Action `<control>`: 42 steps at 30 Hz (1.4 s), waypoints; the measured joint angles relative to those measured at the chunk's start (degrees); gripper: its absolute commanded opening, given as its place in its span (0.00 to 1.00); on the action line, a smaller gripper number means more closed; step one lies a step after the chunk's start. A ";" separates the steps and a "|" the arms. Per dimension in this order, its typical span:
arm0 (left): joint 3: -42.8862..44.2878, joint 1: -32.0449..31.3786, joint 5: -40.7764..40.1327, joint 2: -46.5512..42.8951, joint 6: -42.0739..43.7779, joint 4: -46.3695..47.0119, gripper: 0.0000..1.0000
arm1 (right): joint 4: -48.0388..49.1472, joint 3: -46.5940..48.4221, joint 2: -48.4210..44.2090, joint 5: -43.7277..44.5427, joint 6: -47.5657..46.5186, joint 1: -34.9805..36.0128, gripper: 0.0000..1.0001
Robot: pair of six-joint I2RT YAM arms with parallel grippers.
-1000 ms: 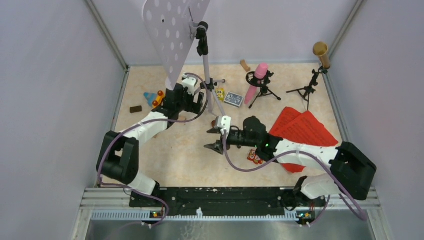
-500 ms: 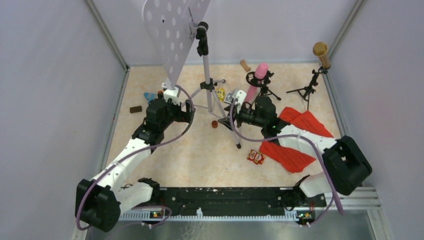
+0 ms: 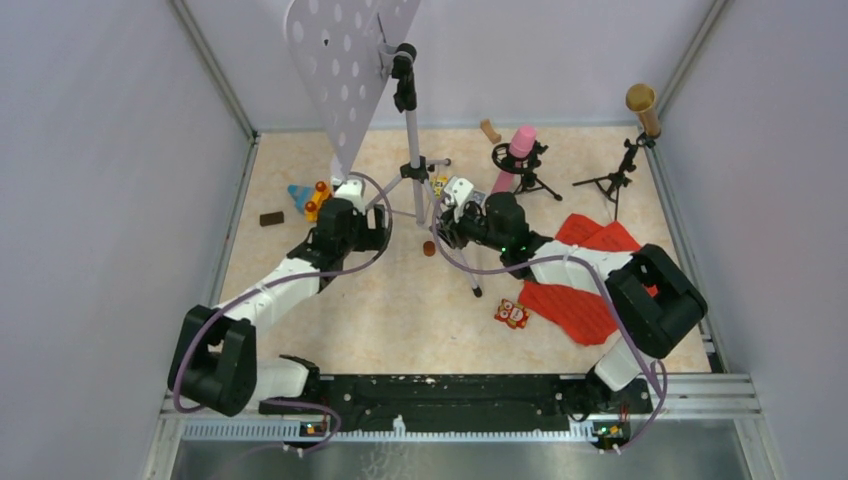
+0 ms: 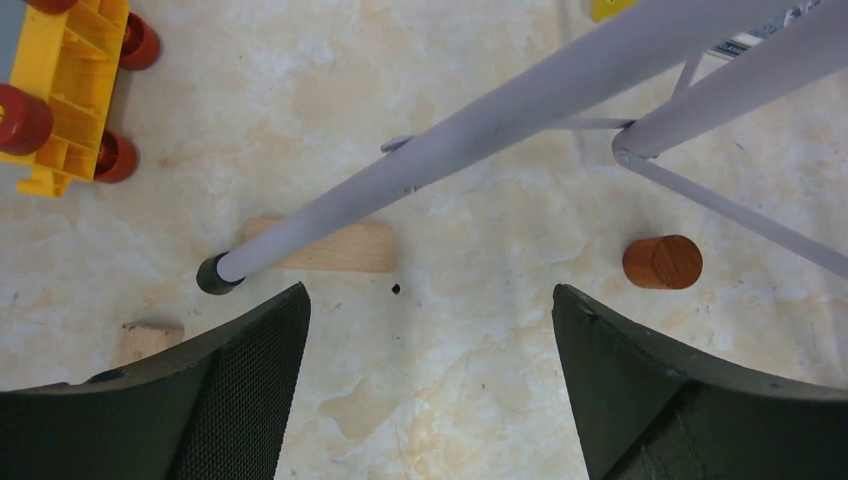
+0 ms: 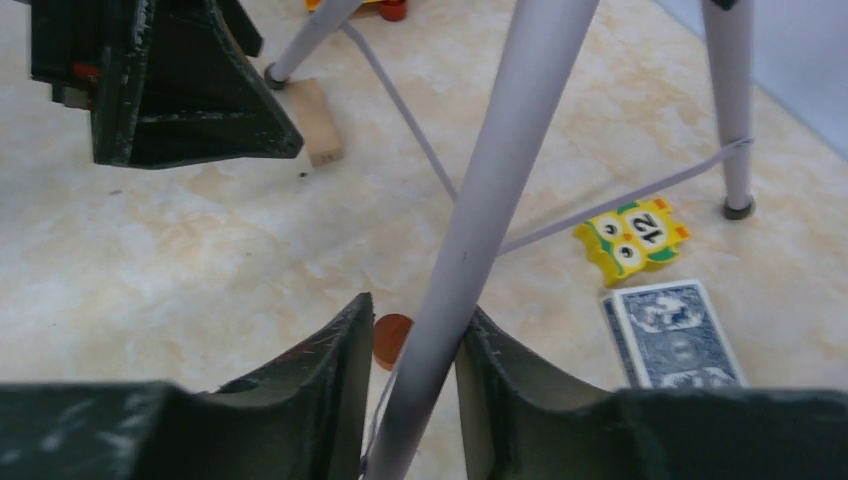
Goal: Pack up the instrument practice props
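Right wrist view: the right pincer is closing around one silver tripod leg. The left pincer gapes wide above the beige marbled worktop, just short of another leg's black rubber foot. Farther back, the grey hole-punched sheet-music tray stands upright atop the silver pole, mid-worktop.

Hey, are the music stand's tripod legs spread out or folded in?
Spread. The tripod legs splay out from the pole, braces extended, feet planted apart on the table.
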 measured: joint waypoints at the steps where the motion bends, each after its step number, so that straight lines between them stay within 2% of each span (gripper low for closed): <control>1: 0.87 0.00 -0.13 1.09 0.02 -0.13 0.95 | 0.15 0.00 0.02 2.38 -0.55 0.63 0.24; 3: 2.12 0.00 -0.20 1.95 0.04 -0.15 0.95 | 1.18 -0.39 0.02 6.97 -1.42 2.12 0.17; 10: 3.56 0.00 -0.28 0.70 0.20 0.04 0.97 | 4.83 -1.90 0.00 27.96 3.58 10.45 0.01; 13: 2.84 0.00 -0.24 -1.57 0.50 0.50 0.95 | 5.25 -1.90 0.00 37.09 3.54 15.06 0.00; 18: 2.69 0.28 -0.63 -2.14 1.77 0.81 0.83 | 5.18 -1.88 0.07 49.66 5.14 22.97 0.00; 23: 5.99 0.59 2.03 2.10 5.09 0.22 0.81 | 2.97 -0.11 1.18 55.45 9.51 24.96 0.00; 27: 11.98 0.68 5.18 8.98 9.35 -0.87 0.81 | 0.48 1.75 2.62 58.90 18.69 25.44 0.00; 33: 16.28 1.97 8.48 12.68 12.61 -1.38 0.90 | -2.71 6.71 6.16 62.23 26.77 26.43 0.00; 42: 19.82 4.44 12.94 16.17 15.50 -1.49 0.99 | -7.54 15.32 12.39 69.96 32.46 28.65 0.01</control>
